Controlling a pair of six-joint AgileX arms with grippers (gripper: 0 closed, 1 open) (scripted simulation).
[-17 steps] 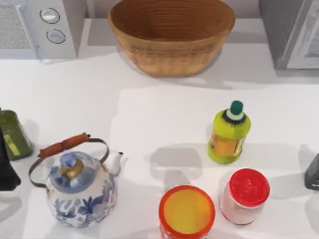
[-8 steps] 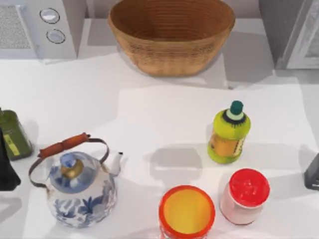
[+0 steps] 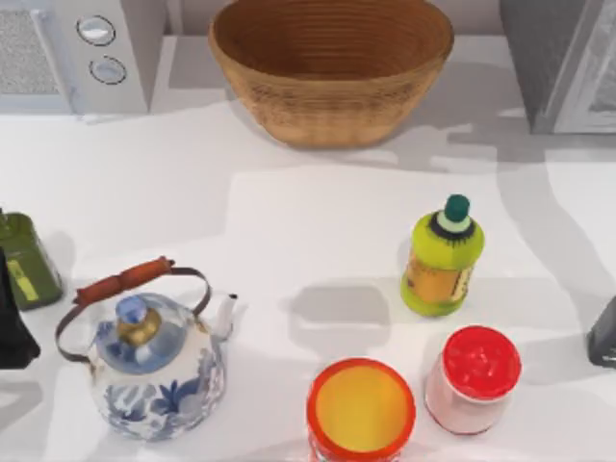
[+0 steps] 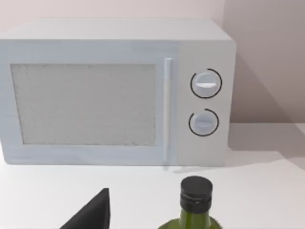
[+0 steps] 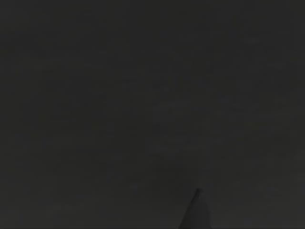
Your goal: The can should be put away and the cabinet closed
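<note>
The can [image 3: 361, 411], orange-walled with a yellow top, stands upright at the table's [image 3: 289, 231] near edge, well apart from the left gripper [image 3: 13, 332] at the left edge, whose grip state I cannot tell.

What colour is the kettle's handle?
The kettle has an orange-red handle grip on a dark wire bail, best seen in the top view.

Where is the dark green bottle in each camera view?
Top view: dark green bottle at the table's left edge, left of the kettle.
Left wrist view: bottle in front of the microwave.
Right wrist view: dark.
Shared landmark: the microwave.
</note>
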